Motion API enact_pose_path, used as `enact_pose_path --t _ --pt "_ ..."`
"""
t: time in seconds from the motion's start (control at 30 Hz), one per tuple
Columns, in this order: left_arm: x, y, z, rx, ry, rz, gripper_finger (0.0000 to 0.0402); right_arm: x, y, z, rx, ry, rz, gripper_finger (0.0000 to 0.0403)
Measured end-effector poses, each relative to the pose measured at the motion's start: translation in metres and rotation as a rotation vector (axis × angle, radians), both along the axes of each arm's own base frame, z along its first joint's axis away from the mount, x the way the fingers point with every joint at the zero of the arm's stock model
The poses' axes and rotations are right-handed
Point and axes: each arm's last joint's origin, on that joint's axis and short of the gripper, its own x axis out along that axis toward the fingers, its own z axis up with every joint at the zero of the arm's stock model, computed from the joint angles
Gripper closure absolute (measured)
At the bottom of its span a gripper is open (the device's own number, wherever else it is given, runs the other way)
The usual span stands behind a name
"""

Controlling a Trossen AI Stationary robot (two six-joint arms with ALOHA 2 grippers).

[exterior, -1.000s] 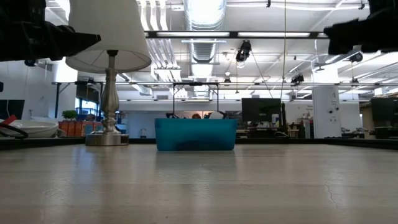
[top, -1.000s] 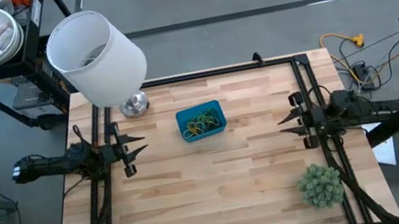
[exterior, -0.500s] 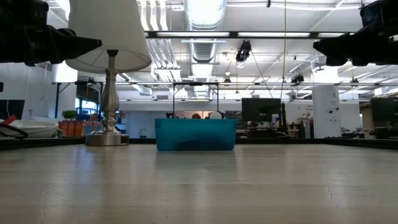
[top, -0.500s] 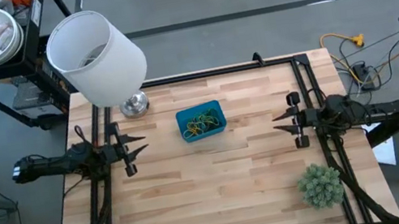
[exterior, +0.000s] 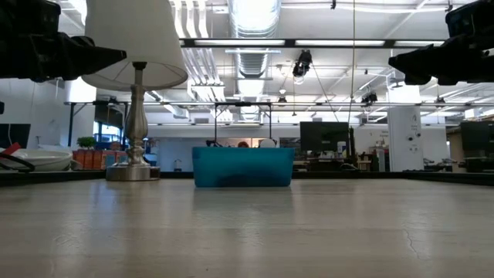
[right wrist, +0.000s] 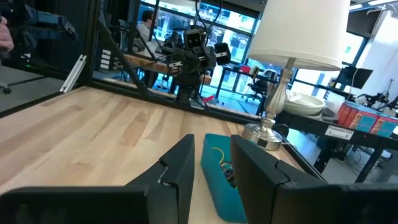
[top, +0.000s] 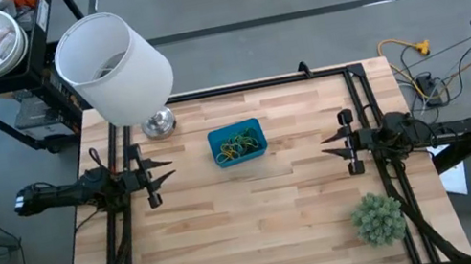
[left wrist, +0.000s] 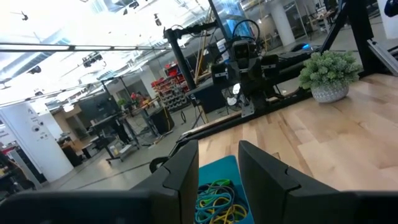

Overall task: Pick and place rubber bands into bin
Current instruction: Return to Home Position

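Observation:
The blue bin stands on the table's far middle part and shows in the low view as a blue wall. Green, yellow and dark rubber bands lie piled inside it, also seen in the left wrist view. My left gripper hovers open near the table's left edge, pointing toward the bin. My right gripper hovers open near the right edge, fingers toward the bin. Neither one holds anything.
A lamp with a big white shade and metal foot stands at the table's far left corner. A bushy green plant ball sits at the near right. Bare wood stretches between the arms and toward the near edge.
My right gripper has moved a little toward the table's left, closer to the bin, and has stayed open. The left arm, the bin and the bands have kept still.

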Motion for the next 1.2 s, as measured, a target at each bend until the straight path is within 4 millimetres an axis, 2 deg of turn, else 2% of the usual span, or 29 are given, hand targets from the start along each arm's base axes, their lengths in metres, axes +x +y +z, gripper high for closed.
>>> enact_pose_path --t 0.27,0.43,1.2 --pt "0.001 0.0001 -0.001 0.008 0.013 0.006 0.0304 0.0 -0.0001 0.0 0.005 0.0 0.0 0.0305" --pt "0.0011 0.0019 -0.0016 0.007 0.022 0.071 0.0304 0.0 0.0 0.0 0.01 0.0 0.001 0.0305" --pt "0.0012 0.0018 -0.0017 0.005 0.022 0.071 0.0304 0.0 0.0 0.0002 0.019 0.0 0.003 0.0305"
